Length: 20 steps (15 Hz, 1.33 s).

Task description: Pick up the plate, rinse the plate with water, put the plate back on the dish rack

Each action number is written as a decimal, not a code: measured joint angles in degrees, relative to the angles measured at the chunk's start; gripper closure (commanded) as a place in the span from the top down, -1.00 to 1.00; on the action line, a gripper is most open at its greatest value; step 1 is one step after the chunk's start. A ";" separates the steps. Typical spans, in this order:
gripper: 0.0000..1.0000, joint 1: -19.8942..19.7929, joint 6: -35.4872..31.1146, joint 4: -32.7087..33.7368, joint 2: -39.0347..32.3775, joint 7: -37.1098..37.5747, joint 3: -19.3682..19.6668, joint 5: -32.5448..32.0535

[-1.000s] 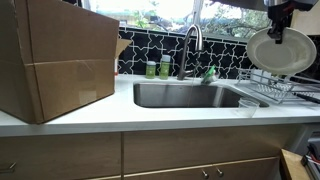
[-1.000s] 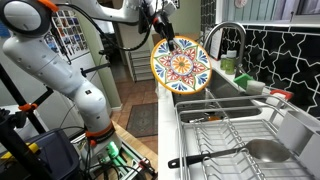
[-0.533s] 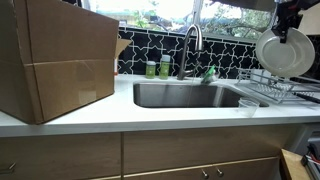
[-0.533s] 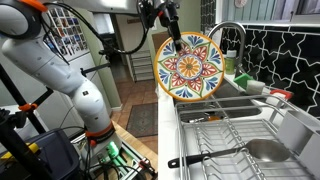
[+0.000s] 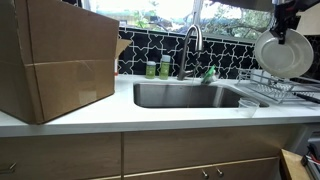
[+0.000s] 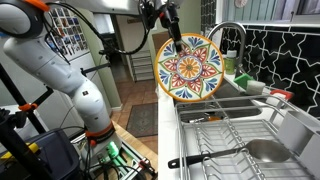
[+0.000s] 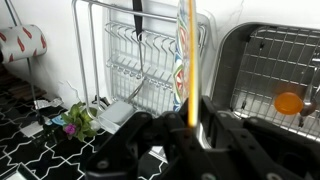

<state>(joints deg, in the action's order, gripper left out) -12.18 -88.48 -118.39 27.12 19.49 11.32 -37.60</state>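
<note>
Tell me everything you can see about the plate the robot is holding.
The plate is round and looks glossy. One face carries a bright flower-like pattern in orange, yellow, blue and red. The other face, seen in an exterior view, is plain white. It hangs upright in the air, pinched at its upper rim by the gripper, clear of the dish rack and touching nothing else. The wrist view shows it edge-on.

Your gripper (image 5: pixel 284 31) pinches the top edge of the plate (image 5: pixel 282 54), which hangs upright in the air above the dish rack (image 5: pixel 268 87). The dish rack sits on the counter (image 5: pixel 100 116) just beside the sink (image 5: pixel 190 97). The tap (image 5: pixel 190 42) stands behind the sink. A box (image 5: pixel 55 60) sits past the sink's other side.
</note>
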 measured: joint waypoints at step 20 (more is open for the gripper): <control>-0.94 -9.76 -18.14 7.67 -12.94 -8.69 14.33 20.46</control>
<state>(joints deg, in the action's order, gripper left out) -21.94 -106.62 -110.72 14.18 10.79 25.65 -17.14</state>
